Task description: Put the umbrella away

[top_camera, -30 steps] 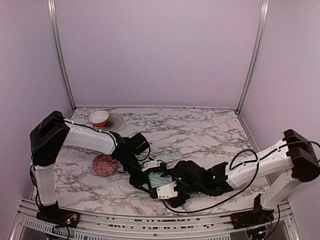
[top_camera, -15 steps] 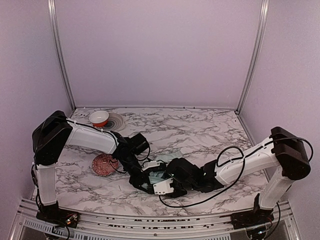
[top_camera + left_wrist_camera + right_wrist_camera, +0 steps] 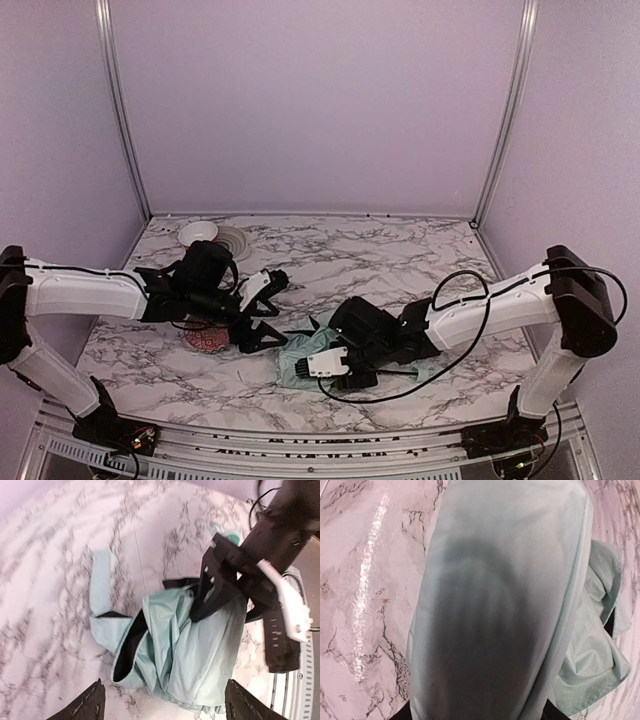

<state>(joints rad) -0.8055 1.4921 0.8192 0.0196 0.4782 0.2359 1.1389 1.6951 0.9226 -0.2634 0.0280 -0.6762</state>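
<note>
Your right gripper pinches the umbrella on the tabletop, your left gripper hangs wide open near it, and a white bowl sits on a plate.

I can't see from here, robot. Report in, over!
Left pincer open, empty. Right pincer shut on crumpled mint-green fabric umbrella on marble table. Red patterned bowl nearby, apart.

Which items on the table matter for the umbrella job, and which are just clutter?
Job:
- umbrella, mint-green, lying collapsed near the front edge

Just lying about:
- red patterned bowl, partly under the left arm
- white bowl, back left
- grey plate, back left
</note>
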